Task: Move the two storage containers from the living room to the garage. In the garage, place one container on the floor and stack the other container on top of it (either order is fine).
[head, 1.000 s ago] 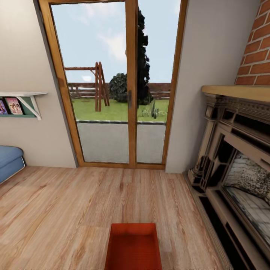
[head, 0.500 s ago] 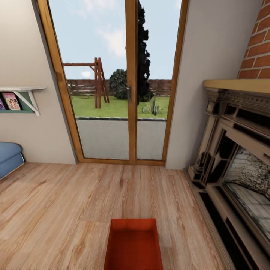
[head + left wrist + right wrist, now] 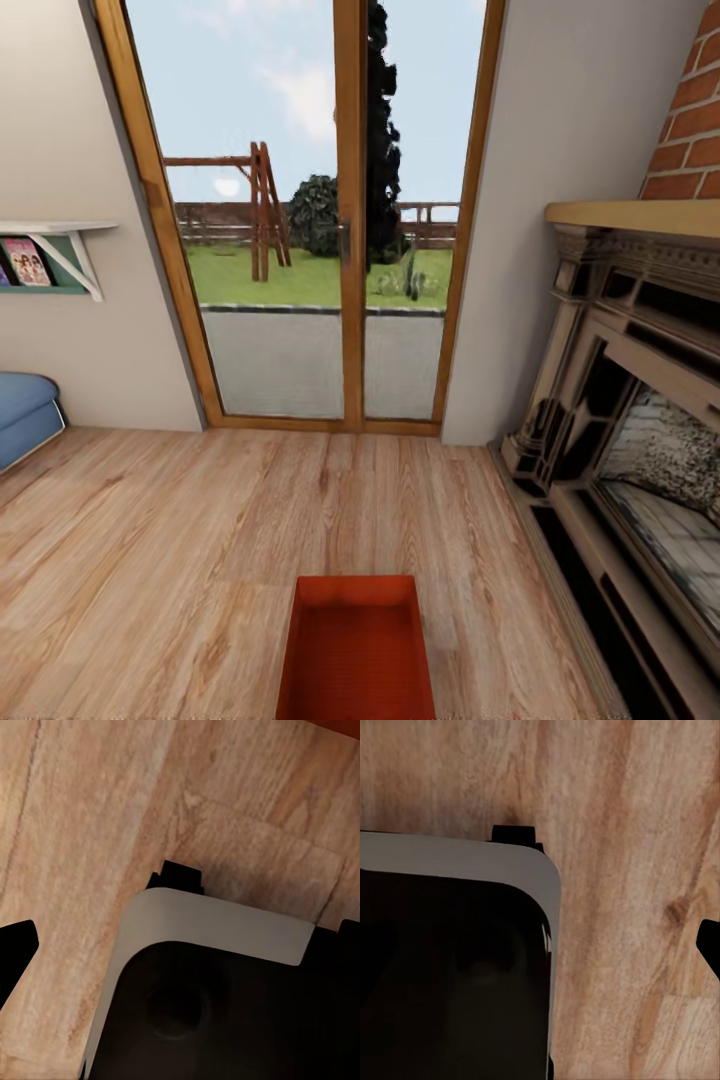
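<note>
- A storage container (image 3: 356,650) sits on the wood-plank floor (image 3: 180,540) below me, its near end cut off
- No readable writing on it
- My end effectors are both open and empty

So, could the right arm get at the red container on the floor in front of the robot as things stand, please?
Probably yes: the red container sits open and unobstructed on the wood floor, directly ahead. The right wrist view looks down at bare planks, so the arm must first swing inward.
</note>
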Robot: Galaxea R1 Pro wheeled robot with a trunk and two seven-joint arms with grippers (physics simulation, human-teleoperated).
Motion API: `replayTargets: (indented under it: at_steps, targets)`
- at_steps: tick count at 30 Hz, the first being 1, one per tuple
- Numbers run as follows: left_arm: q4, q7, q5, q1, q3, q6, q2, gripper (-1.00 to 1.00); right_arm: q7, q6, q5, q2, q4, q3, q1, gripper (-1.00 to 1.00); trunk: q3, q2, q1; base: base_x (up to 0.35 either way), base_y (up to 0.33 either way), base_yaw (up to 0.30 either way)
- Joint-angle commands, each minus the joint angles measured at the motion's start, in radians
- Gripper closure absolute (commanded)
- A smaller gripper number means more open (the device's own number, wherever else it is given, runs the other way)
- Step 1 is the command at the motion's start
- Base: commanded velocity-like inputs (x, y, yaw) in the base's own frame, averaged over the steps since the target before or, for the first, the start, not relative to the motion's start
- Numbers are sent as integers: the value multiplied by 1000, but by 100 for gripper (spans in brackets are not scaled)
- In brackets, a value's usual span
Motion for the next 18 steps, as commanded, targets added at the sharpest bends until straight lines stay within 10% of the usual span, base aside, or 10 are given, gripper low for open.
replayTargets:
  at_steps: [1, 18]
  targets:
    - [1, 0, 5, -1, -2, -3, 0, -100, -1, -6, -5, 0, 3, 8, -1, -100, -3, 0, 0, 0, 0, 0]
    - [2, 0, 4, -1, -2, -3, 1, -100, -1, -6, -5, -1, 3, 8, -1, -100, -29, 0, 0, 0, 0, 0]
